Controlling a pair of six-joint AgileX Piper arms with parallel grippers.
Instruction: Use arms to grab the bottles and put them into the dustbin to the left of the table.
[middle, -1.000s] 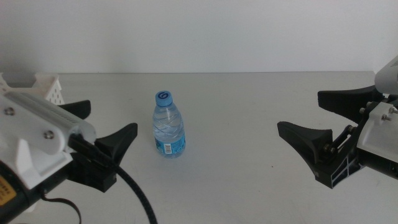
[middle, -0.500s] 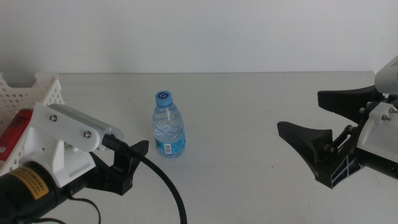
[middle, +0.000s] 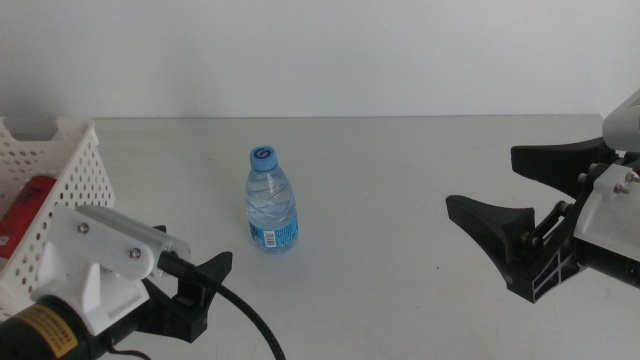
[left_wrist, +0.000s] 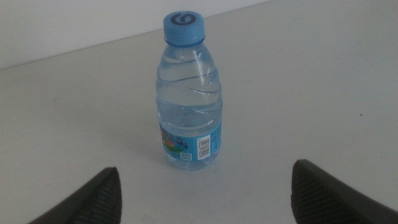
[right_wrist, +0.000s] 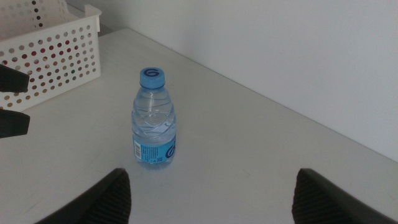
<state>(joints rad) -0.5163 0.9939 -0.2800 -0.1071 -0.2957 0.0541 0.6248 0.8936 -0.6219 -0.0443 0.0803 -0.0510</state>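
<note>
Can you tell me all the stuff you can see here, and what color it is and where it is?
Water bottle: one, clear with a blue cap and blue label, standing upright near the middle of the table.
Basket: one, white with rows of small holes, at the table's left edge.
Red thing: one, lying inside the basket; too hidden to tell what it is.
Table: one, off-white, under everything.
Left hand: one, black fingers on a white arm, open, low at the left, apart from the bottle.
Right hand: one, black fingers, open, waiting at the right side.
</note>
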